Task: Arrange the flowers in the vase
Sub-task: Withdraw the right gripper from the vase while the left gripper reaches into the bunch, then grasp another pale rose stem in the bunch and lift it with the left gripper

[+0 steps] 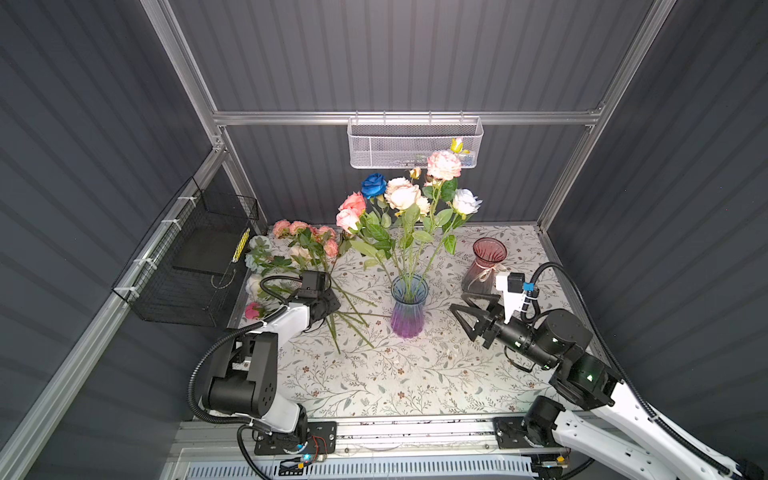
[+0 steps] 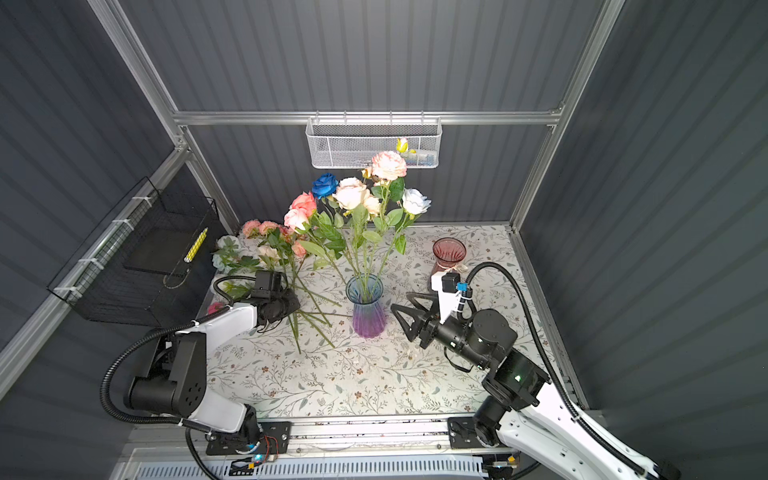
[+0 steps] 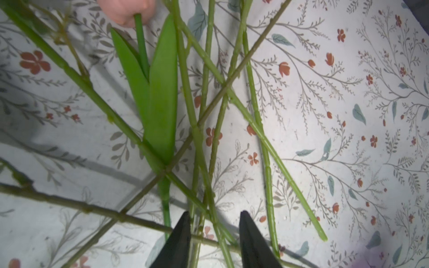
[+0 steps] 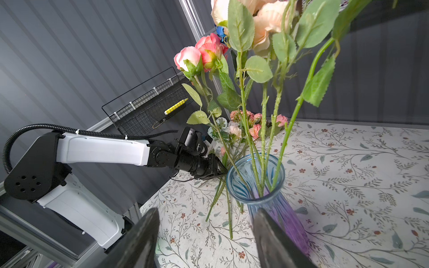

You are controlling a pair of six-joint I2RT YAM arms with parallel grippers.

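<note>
A floral-print table [image 1: 415, 382] is seen from above, with a blue-and-purple glass vase [image 1: 409, 307] standing upright near its middle. Far left of the vase, a black wire basket [image 1: 195, 266] hangs on the side wall with a yellow pen [image 1: 241, 245] inside. Between that basket and the vase, loose flowers [image 1: 303, 245] lie flat in a heap. Their pink and cream blooms lie behind and left of the vase, and their long green stems [image 3: 197, 130] cross one another and fan out toward the vase's foot. The left gripper [image 3: 214, 217] is low over these stems, just left of the vase. Its black fingers [image 3: 183, 232] stand partly apart with several stems running between them, and I cannot tell whether they pinch any stem. In the vase stand the arranged flowers [image 1: 401, 195], leafy stems spreading upward to coral, pink, cream and white blooms and one deep blue rose [image 1: 373, 185]. Just right of the vase, the right gripper [image 1: 458, 301] hovers with its jaws spread wide, holding nothing and clear of the glass. Further right and behind the vase stands a pink glass vase [image 1: 486, 266]. On the back wall, above the vase, hangs a white mesh basket [image 1: 415, 143].
</note>
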